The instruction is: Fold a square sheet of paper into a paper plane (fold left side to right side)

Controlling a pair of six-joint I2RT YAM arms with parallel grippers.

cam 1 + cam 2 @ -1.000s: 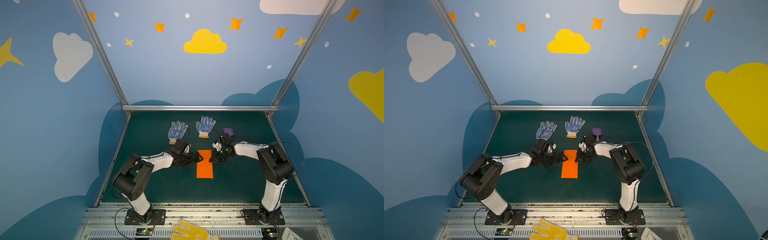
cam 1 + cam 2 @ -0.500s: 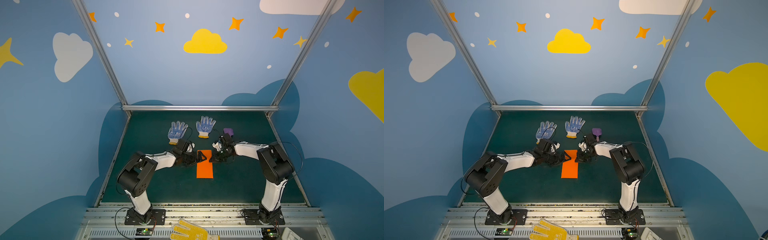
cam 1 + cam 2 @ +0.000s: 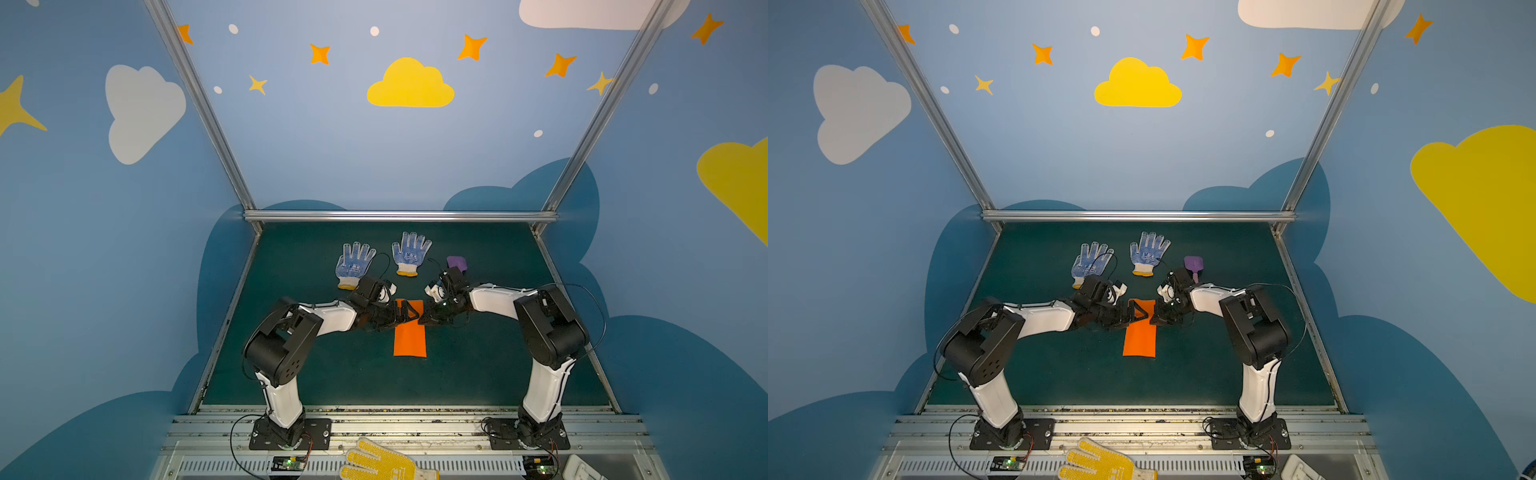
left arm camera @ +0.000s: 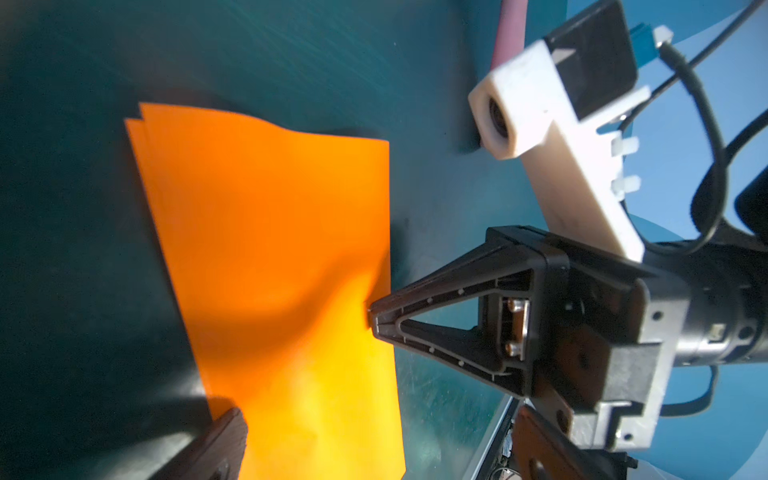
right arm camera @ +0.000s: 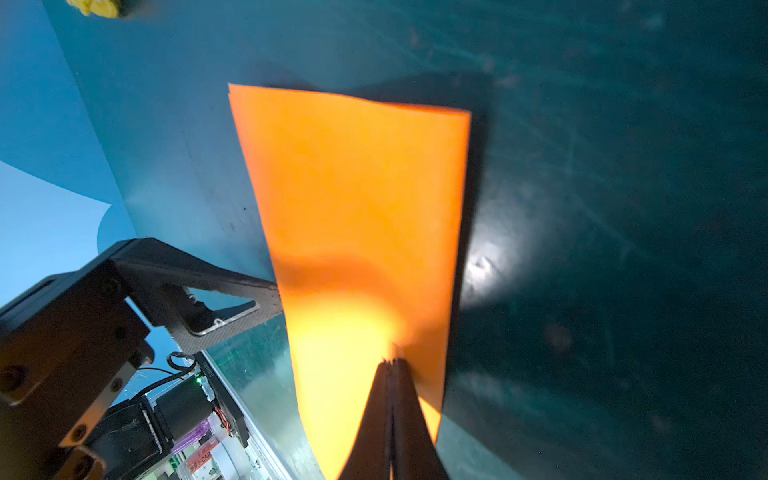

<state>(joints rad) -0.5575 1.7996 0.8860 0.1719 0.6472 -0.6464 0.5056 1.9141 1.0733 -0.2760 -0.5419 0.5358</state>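
The square sheet of paper [image 3: 409, 338] [image 3: 1139, 338] is bright orange and lies folded into a narrow rectangle on the green mat; layered edges show at one corner [image 4: 270, 249] [image 5: 357, 208]. No paper plane is in view. My left gripper [image 3: 410, 312] [image 3: 1139, 312] [image 4: 382, 440] is open, reaching from the left over the paper's far end with a finger on either side. My right gripper [image 3: 422, 320] [image 3: 1152, 321] [image 5: 392, 363] is shut, and its tip touches the paper near the right edge at the far end.
Two white gloves with blue dots [image 3: 355, 264] [image 3: 410, 253] lie behind the arms. A purple toy shovel [image 3: 456, 262] sits just behind the right wrist. A yellow dotted glove [image 3: 382, 461] rests on the front rail. Blue walls enclose the mat.
My left gripper has slid a little to the right, from the paper's left edge to further over its far end. The right gripper and the paper have not moved.
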